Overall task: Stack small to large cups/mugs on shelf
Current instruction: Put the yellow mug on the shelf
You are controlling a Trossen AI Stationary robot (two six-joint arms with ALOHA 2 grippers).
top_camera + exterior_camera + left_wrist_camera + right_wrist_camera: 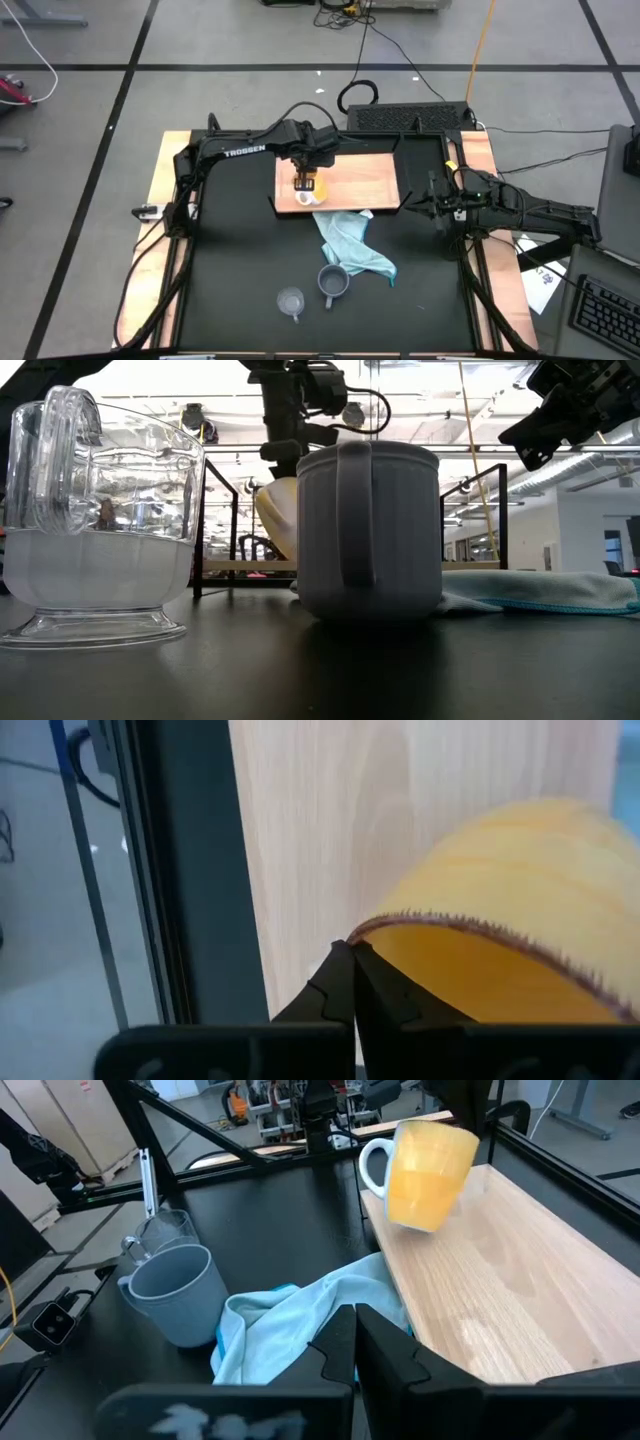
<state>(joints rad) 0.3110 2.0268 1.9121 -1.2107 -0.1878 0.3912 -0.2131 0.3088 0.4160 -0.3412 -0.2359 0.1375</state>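
The orange mug (312,188) with its white handle (372,1164) hangs tilted over the left part of the wooden shelf (370,175). My left gripper (304,182) is over it and shut on it. The grey-blue mug (333,282) and the clear glass cup (291,301) stand upright on the black tabletop near the front edge. My right gripper (418,205) is shut and empty, hovering just right of the shelf's right end. My left gripper pinches the orange mug's rim (372,932), one finger inside the mug and one outside. The fingers come from above, pointing down. The mug hangs tilted below them (430,1170), handle toward the table's near side. Whether its lower edge touches the board, I cannot tell.
A light blue cloth (350,242) lies crumpled on the tabletop between the shelf's front edge and the grey-blue mug. Black brackets (200,525) stand at the shelf's ends. The right half of the board (520,1270) is bare.
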